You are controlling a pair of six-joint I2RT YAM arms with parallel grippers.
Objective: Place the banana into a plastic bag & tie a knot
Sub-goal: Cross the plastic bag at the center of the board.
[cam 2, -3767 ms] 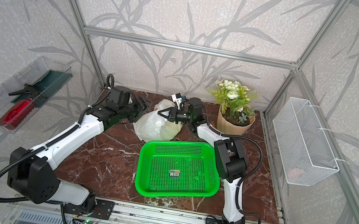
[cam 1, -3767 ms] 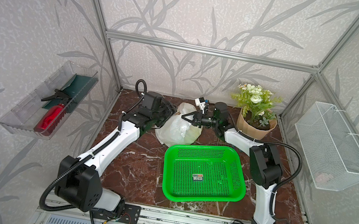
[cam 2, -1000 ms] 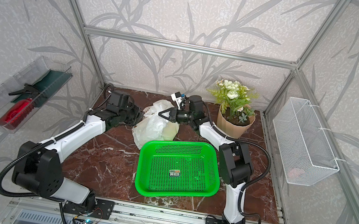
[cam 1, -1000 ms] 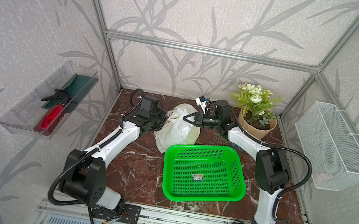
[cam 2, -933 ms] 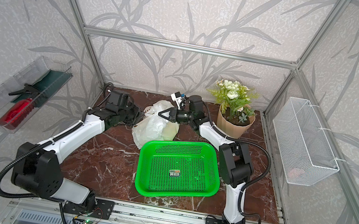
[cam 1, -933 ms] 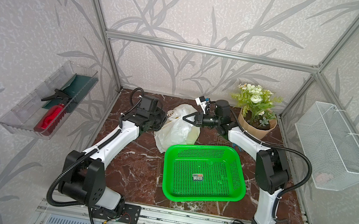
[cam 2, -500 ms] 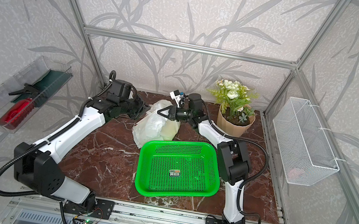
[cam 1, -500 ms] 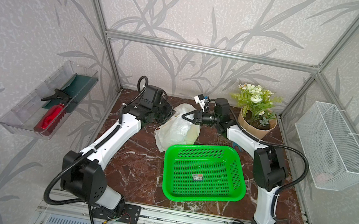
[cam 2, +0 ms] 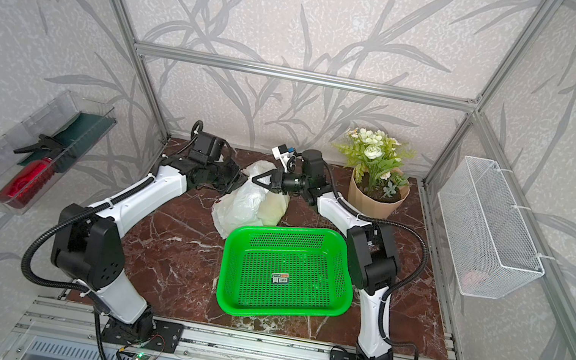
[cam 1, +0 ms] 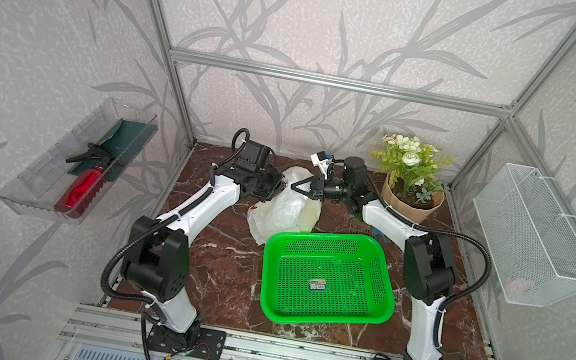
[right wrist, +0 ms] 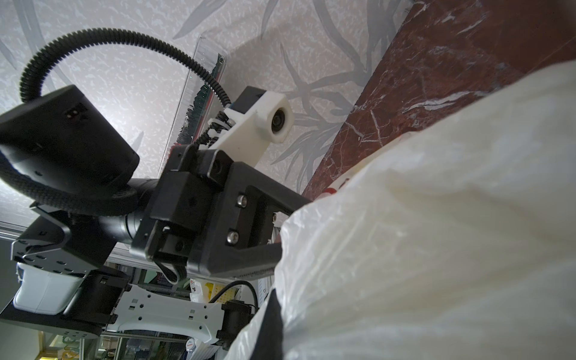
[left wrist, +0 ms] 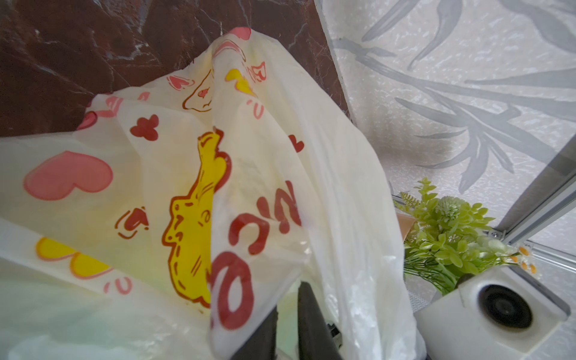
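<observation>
The plastic bag (cam 1: pixel 283 208) (cam 2: pixel 248 204), white and printed with hearts and yellow flowers, lies crumpled behind the green basket in both top views. It fills the left wrist view (left wrist: pixel 199 174). A pale yellow patch shows through its right side; the banana itself is hidden. The knot is not in view. My left gripper (cam 1: pixel 276 186) (left wrist: pixel 288 299) presses into the bag's upper left, its jaws a narrow gap apart with film draped over one finger (left wrist: pixel 268 330). My right gripper (cam 1: pixel 295 187) is shut to a point on the bag's top. One dark finger (right wrist: pixel 273 324) shows under the film.
A green perforated basket (cam 1: pixel 308 237) sits in front of the bag, close to its lower edge. A potted flower (cam 1: pixel 411 200) stands at the back right behind the right arm. A wire basket (cam 1: pixel 532 236) hangs on the right wall and a clear tray (cam 1: pixel 37 185) on the left wall.
The left arm has lowered and moved its gripper slightly right at the bag's top. Its jaws now stand slightly apart. The right gripper has barely moved.
</observation>
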